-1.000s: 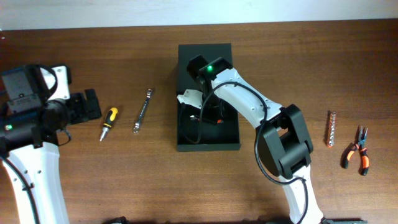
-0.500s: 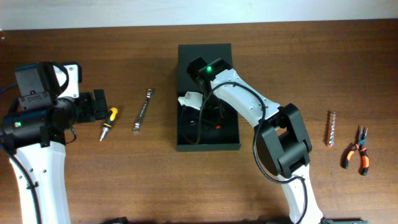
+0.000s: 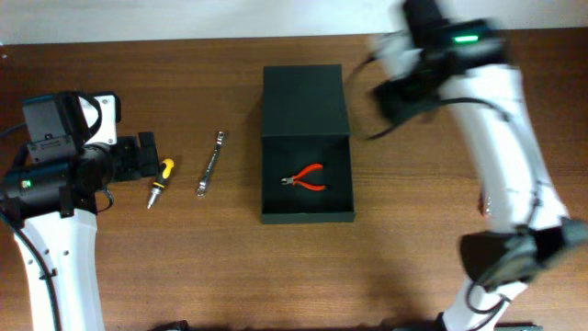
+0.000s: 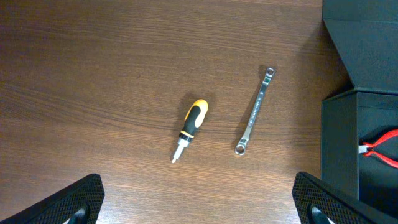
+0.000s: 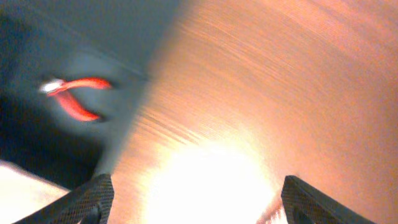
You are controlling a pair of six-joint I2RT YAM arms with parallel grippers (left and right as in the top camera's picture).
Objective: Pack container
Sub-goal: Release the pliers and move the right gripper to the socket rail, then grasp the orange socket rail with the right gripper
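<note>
One tool's packed: the matte dark-green container [image 3: 306, 218], mid-worktop [image 3: 184, 267] with its flap lid folded back, now holds the small red-handled pliers [image 3: 304, 177]. The right gripper [image 5: 199, 196] has let go and swung clear, fingers apart. The left gripper [image 4: 199, 199], wide open too, hovers by the stubby yellow-black screwdriver [image 4: 191, 129] and slim steel wrench [image 4: 255, 111].

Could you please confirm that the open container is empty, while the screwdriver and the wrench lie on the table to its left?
Not quite: the container is not empty. The overhead view shows red-handled pliers lying inside it. The rest holds: the screwdriver and the wrench do lie on the table to its left.
</note>
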